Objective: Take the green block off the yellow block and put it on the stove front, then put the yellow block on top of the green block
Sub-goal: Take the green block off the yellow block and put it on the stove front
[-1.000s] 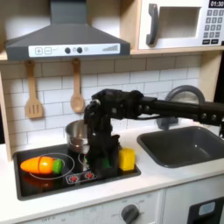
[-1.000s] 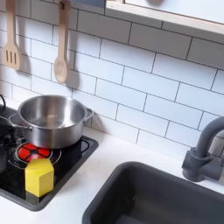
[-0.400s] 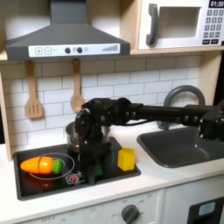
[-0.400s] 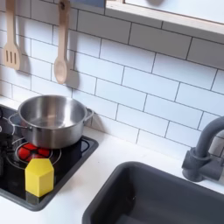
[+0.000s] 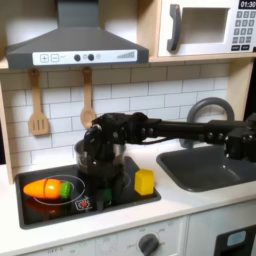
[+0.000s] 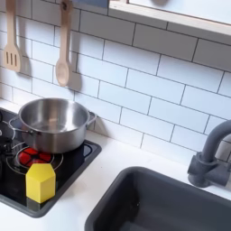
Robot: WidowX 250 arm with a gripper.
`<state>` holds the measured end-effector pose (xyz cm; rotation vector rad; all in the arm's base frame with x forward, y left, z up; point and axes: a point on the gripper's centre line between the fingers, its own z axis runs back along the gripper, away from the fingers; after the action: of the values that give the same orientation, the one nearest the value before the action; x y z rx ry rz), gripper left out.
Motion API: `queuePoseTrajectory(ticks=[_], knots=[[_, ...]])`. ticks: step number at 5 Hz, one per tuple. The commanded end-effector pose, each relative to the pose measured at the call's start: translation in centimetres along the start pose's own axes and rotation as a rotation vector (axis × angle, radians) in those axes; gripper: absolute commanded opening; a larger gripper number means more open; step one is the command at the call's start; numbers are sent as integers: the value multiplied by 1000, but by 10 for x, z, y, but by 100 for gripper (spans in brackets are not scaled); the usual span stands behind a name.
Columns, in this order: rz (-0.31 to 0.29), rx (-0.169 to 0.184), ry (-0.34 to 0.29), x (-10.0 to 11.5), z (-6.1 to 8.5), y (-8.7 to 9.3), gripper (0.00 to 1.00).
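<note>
The gripper [image 5: 107, 192] is hanging low over the stove front [image 5: 90, 203]; whether its jaws are holding anything, I cannot tell. The yellow block [image 5: 145, 182] is sitting just beside the gripper, toward the first exterior view's right.

The yellow block [image 6: 40, 181] stands upright on the stove front [image 6: 63, 183], near its edge. Behind it a steel pot [image 6: 52, 124] sits on the cooktop, and a dark sink [image 6: 171, 203] lies at the second exterior view's right.

Shiny metal pot [image 6: 50, 124], glossy black stove front [image 6: 63, 185], matt yellow block [image 6: 40, 181], wooden spoon [image 6: 62, 56]
</note>
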<state>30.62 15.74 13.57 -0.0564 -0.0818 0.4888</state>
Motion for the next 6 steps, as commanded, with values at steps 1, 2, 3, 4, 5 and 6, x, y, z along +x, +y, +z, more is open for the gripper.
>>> queuePoseTrajectory(ticks=[1,2,3,4,5,6], knots=[[4,5,-2,1,0,-1,0],[7,11,15,-1,-2,0,100],[29,11,-25,-4,9,0,100],[24,5,-9,-4,9,0,100],[8,0,-7,-9,18,-4,100],[-10,-25,-5,-16,32,-6,100]])
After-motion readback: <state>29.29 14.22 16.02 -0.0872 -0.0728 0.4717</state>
